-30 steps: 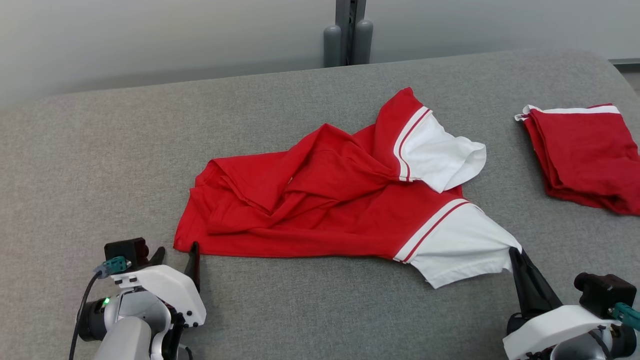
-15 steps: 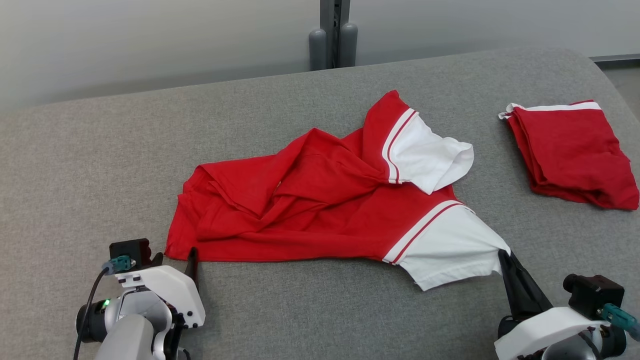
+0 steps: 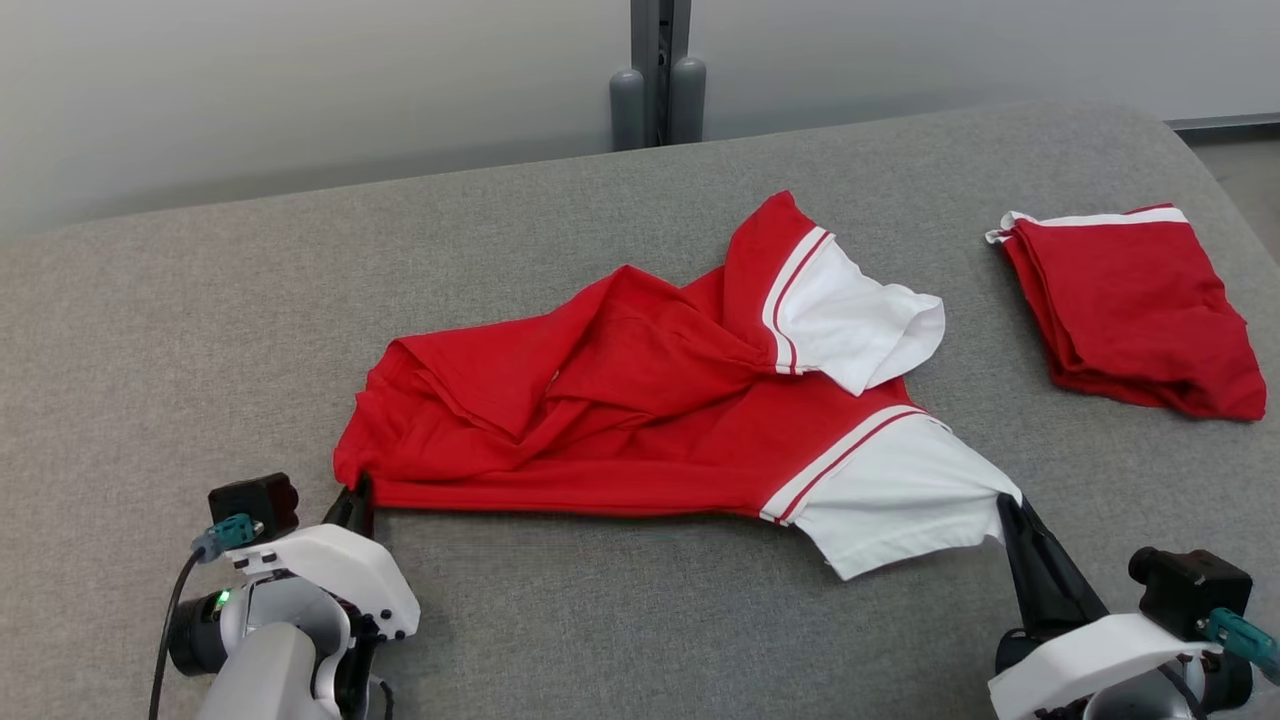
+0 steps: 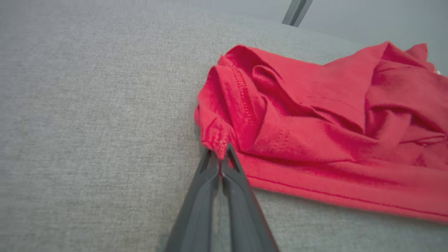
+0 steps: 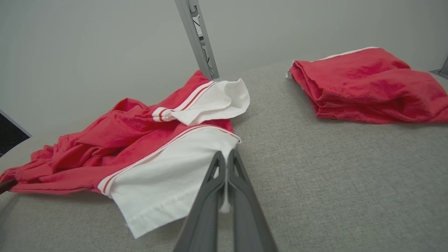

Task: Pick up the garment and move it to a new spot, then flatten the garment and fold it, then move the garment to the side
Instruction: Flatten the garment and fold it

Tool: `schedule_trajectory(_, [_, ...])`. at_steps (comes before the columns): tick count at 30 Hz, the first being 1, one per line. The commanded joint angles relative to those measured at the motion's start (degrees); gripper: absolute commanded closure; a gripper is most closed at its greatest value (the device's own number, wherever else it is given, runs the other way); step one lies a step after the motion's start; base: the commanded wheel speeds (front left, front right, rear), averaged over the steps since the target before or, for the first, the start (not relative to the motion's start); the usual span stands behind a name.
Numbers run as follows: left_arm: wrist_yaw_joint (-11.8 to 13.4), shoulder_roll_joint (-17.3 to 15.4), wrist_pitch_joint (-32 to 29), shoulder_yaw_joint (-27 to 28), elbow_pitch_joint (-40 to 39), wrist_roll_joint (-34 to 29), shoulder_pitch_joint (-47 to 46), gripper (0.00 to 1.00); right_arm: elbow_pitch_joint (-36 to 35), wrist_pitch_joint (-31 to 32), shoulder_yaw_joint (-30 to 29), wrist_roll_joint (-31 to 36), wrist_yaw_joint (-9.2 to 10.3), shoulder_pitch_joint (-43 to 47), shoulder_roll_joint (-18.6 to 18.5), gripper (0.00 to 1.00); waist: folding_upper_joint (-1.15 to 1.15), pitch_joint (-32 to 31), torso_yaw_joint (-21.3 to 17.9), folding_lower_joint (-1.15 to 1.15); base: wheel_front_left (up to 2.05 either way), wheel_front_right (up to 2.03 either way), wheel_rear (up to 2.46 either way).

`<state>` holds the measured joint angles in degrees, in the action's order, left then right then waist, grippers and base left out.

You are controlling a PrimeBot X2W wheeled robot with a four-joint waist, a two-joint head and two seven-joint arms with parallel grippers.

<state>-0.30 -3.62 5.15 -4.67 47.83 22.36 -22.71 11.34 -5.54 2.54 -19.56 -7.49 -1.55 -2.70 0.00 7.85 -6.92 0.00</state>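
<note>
Your left gripper (image 3: 355, 495) has its fingers pressed together on the garment (image 3: 640, 400), pinching the red hem corner at the cloth's left end. Your right gripper (image 3: 1005, 505) is clamped too, nipping the edge of the nearer white sleeve (image 3: 900, 490) at the cloth's right end. The garment lies crumpled about the middle of the grey padded surface (image 3: 200, 330), with its near side drawn between the two grippers. Both grippers reach in from the near edge.

Left of the garment you have bare surface out to the left edge. A wide bare band runs behind it to the far edge, where a grey post (image 3: 655, 70) stands just beyond. On the right, a bare strip separates the garment from a folded red cloth (image 3: 1130, 310), which lies by the right edge toward the far right corner.

The garment's long axis runs left to right, roughly along the near edge, with the hem end toward the left edge and the sleeves toward the right. The farther white sleeve (image 3: 850, 320) lies on top of the red body, its opening facing the right edge.
</note>
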Motion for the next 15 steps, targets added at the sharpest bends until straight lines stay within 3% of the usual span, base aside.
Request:
schedule_trajectory(1, [-0.68, -0.33, 1.22, 0.57, -0.51, 0.90, -1.00, 1.00, -0.60, -0.67, -0.12, -0.26, 0.00, -0.44, -0.40, 1.00, 0.00, -0.10, 0.18, 0.00, 0.00, 0.00, 0.00])
schedule_trajectory(8, [-3.79, 0.27, 6.24, 2.40, -6.59, 6.33, 0.20, 1.00, -4.44, -1.22, -0.78, -8.18, -0.01, -1.36, -0.42, 1.00, 0.00, -1.02, 0.99, 0.00, 0.00, 0.00, 0.00])
schedule_trajectory(15, [-4.42, 0.45, 7.41, 2.63, -21.47, 9.79, 3.49, 1.00, -14.69, 0.23, -3.12, -16.13, -0.01, -2.38, -0.40, 1.00, 0.00, -2.21, 1.67, 0.00, 0.00, 0.00, 0.00])
